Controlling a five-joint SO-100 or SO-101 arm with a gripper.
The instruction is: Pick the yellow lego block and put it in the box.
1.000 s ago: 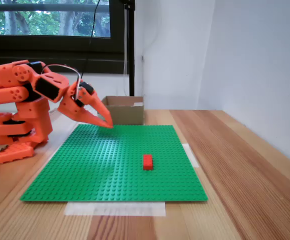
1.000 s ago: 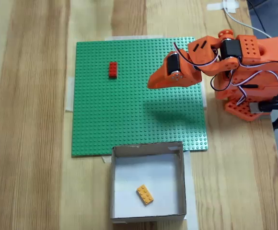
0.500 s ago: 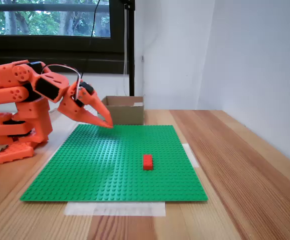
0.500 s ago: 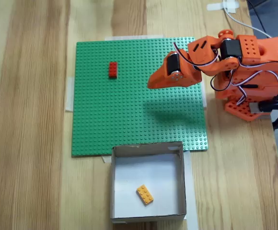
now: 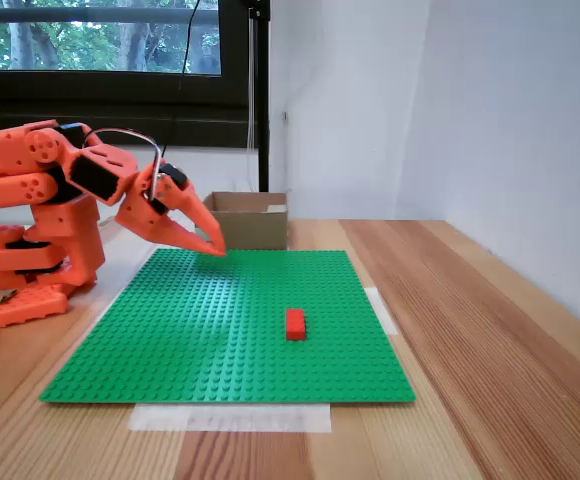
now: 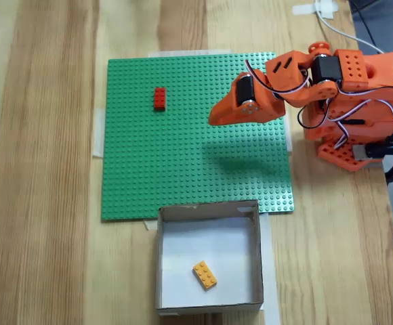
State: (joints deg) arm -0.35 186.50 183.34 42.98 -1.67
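Observation:
The yellow lego block [image 6: 204, 275] lies flat on the white floor inside the box [image 6: 261, 263], near its lower middle in the top-down fixed view. From the side, the box [image 5: 250, 221] stands behind the green baseplate's far edge. My orange gripper [image 6: 213, 118] hovers over the right part of the baseplate, well apart from the box, its tips pointing left. Seen from the side, the gripper [image 5: 215, 246] points down toward the plate's far left corner with its fingers together and nothing between them.
A red lego brick [image 6: 159, 98] is stuck on the green baseplate [image 6: 156, 176], upper left in the top-down view; it is the red brick [image 5: 295, 323] near the plate's middle from the side. The arm's base [image 6: 359, 101] stands on the wooden table at right. A white wall rises behind.

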